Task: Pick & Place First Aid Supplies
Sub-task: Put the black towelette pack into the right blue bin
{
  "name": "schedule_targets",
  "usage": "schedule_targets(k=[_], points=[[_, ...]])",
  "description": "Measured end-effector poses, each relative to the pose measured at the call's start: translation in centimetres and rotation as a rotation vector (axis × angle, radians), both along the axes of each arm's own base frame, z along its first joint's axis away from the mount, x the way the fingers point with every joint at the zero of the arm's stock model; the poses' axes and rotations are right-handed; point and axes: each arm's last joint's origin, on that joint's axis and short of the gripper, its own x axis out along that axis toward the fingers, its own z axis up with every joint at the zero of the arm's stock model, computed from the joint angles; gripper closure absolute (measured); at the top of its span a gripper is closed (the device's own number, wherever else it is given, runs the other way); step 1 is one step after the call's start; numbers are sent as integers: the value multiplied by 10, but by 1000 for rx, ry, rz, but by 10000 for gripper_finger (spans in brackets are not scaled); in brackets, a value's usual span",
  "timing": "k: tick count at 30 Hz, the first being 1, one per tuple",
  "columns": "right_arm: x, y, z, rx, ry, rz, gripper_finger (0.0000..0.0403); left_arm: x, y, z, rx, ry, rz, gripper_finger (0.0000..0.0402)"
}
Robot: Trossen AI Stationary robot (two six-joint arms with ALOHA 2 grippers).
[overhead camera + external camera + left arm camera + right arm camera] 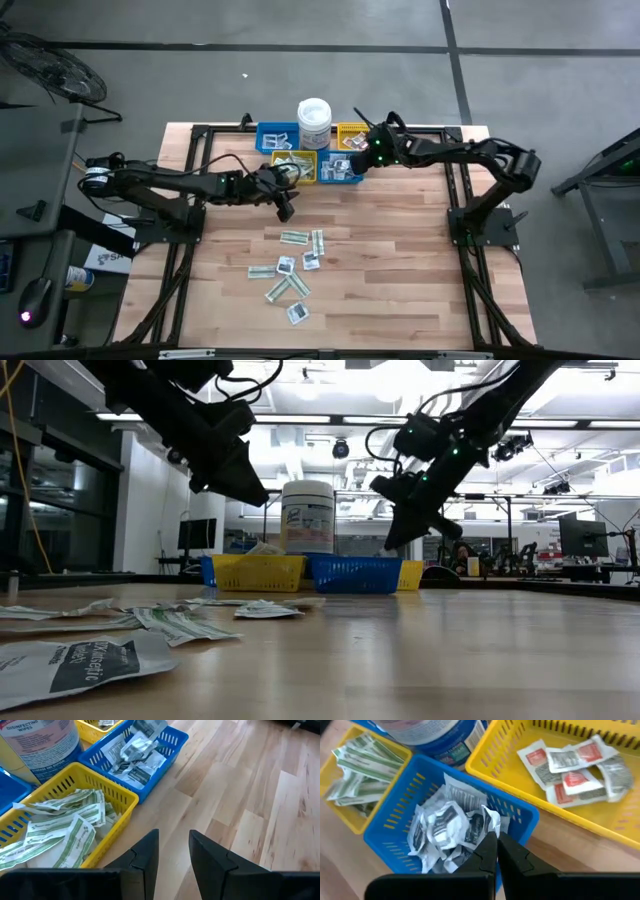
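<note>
Both jaws hang above the far bins, only the left with nothing between them. On the left gripper [172, 852] the jaws stand parted with a bare gap showing the wood below; it hovers just off the near edge of a yellow bin [107, 802] filled with green-and-white strip packets [60, 830]. On the right gripper [496, 851] the jaws are pressed together, gripping a white packet, directly over a blue bin [395, 820] of crumpled white packets with dark print [445, 827].

From above, the left gripper [285, 207] sits just in front of the bin cluster, and the right gripper [362, 160] reaches in over it from the other side. Beside the blue bin, a second yellow bin [580, 820] holds flat packets with red and grey print [575, 775]. A white lidded tub [314, 122] stands among the bins at the far edge of the surface [400, 270], with another blue bin [272, 136] just beside it.

More first aid supplies [290, 268] lie loose on the middle of the surface, well apart from the bins: a scatter of white squares and longer pale strips. In the low view some of these loose packets [80, 660] lie flat in the foreground.
</note>
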Motion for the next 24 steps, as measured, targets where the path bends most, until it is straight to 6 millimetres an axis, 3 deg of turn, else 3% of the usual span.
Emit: schedule_targets(k=[12,24], points=[[6,-2,-7,27,-37,60,387,0,-1,0,-29,-9,-3,293],[3,-5,-7,81,-63,89,237,0,-2,-1,-55,-2,-38,293]])
